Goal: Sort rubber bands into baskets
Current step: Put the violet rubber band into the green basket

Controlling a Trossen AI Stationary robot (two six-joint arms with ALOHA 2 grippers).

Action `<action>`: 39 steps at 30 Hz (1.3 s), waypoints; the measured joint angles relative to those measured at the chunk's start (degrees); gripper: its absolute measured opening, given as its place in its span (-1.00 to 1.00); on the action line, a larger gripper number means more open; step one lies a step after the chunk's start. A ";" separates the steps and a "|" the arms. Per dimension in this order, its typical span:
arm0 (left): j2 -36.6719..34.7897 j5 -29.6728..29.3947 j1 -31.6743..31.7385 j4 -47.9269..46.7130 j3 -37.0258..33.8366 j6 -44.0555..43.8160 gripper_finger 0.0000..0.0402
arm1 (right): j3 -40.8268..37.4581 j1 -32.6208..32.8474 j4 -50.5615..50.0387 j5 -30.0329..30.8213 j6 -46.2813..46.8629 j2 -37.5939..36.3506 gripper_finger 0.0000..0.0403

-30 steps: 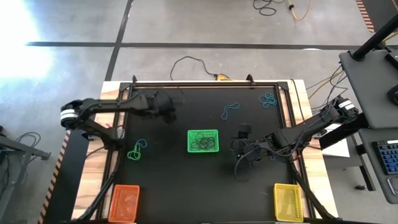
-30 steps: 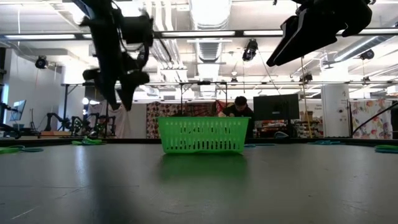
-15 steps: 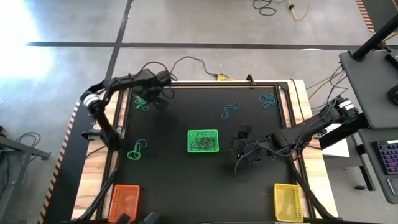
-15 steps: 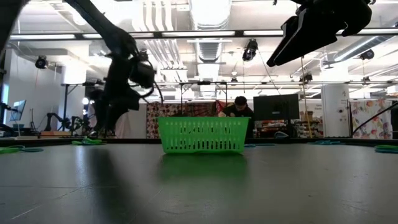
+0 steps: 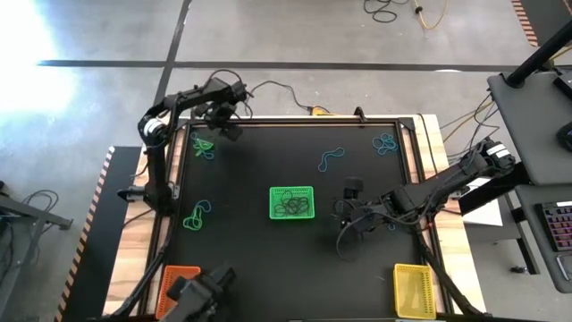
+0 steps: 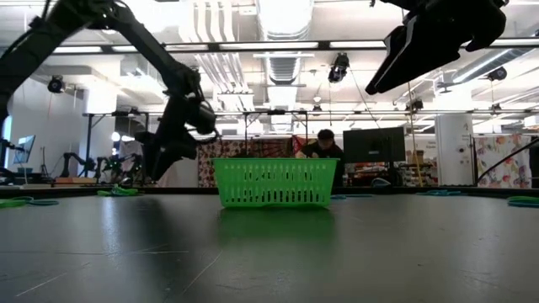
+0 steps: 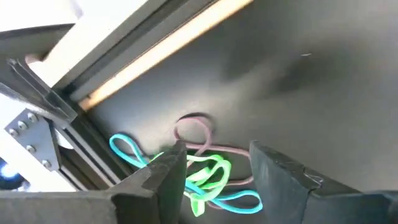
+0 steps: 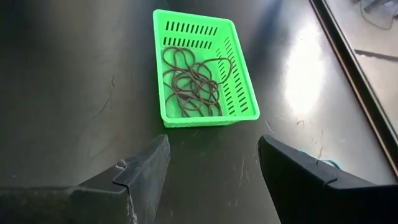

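My left gripper is open at the table's far left corner, just above a small tangle of green, blue and pink rubber bands that lies flat on the black mat. Its fingers stand on either side of the tangle without touching it. The green basket stands mid-table with dark bands in it. My right gripper is open and empty, held high to the basket's right. The orange basket and the yellow basket stand at the near edge.
More loose bands lie at the left, at the far middle and at the far right. A raised frame rail runs along the far edge close to my left gripper. A dark object shows beside the orange basket.
My left gripper has swung from left of the green basket toward the table's far left corner and has come down over the tangle of bands there. A dark object has come into view at the near edge beside the orange basket.
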 joint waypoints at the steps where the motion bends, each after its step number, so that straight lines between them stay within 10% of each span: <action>1: 0.86 0.48 0.68 -0.78 0.54 -0.02 -0.23 | 0.00 0.00 -0.32 -0.27 0.29 0.00 0.18; 39: 7.20 3.61 6.45 -0.98 1.40 -0.98 -0.55 | 0.02 -0.02 -3.04 -1.19 2.53 -2.25 0.18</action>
